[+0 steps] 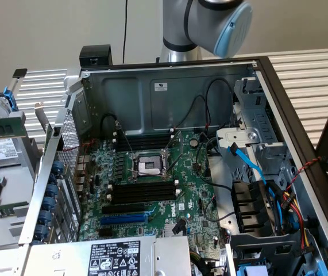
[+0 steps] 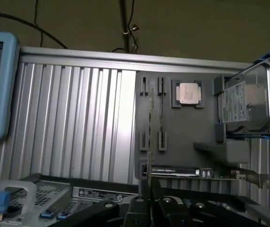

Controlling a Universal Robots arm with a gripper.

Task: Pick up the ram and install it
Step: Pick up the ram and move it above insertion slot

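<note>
The tool pinches the ram near its middle, holding it edge-on over the grey tray on the ribbed surface. Light, stiff and fragile, the thin board looks best gripped across its flat faces, clear of the contacts.

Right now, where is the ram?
In the wrist view, the ram shows edge-on against the grey tray, beside the processor, in line with the gripper.
</note>
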